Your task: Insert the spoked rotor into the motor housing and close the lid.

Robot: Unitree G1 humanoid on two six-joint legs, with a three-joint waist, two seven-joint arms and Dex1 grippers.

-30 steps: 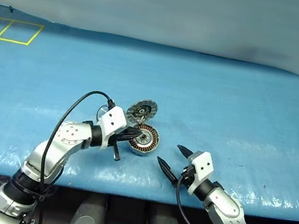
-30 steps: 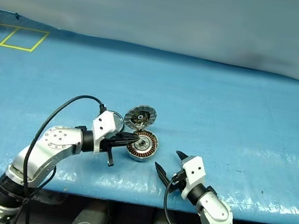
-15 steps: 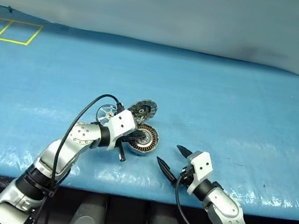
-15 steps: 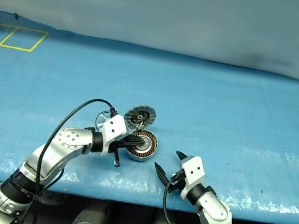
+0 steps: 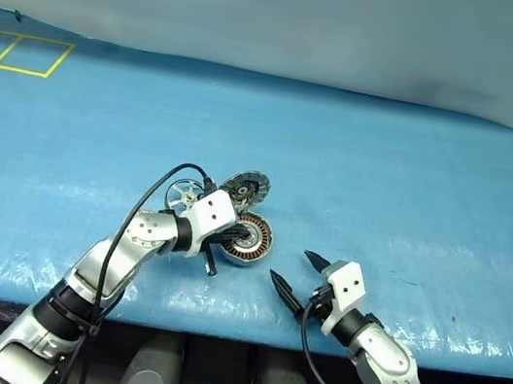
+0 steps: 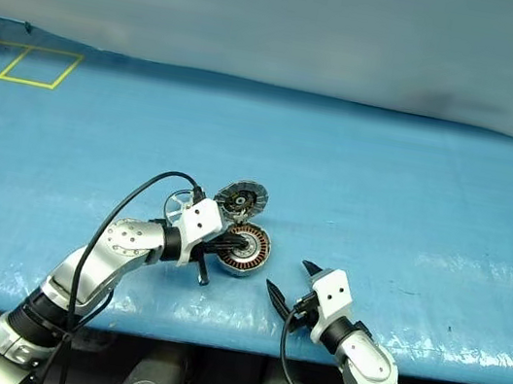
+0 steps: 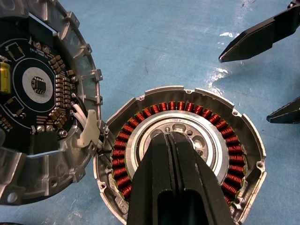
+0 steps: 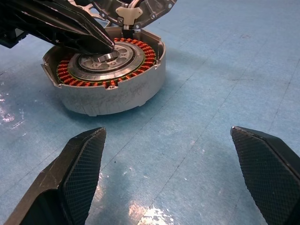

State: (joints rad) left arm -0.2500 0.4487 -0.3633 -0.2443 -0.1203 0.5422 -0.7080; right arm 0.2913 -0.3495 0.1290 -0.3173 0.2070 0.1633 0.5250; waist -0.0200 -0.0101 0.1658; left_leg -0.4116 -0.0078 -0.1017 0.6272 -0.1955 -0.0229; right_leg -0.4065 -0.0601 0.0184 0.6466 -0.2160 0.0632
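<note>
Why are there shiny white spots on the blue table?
Light bouncing off the glossy blue table cover: in the right wrist view white glare sits between the open right tool's fingers; in the left wrist view a glint lies beside the round silver motor housing with copper windings; the eye views show pale sheen along the front edge.

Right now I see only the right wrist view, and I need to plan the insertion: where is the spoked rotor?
Observer: The spoked rotor lies on the blue table, to the robot's left of the lid, beyond the left arm.
Operator: Is the lid swung clear?
Observer: Yes. The left wrist view shows its inner face, a dark circuit board, beside the motor housing, not over it.
Operator: Is the left arm holding anything?
Observer: No. The left gripper has its fingers pressed shut with nothing between them, tips over the housing's hub.
</note>
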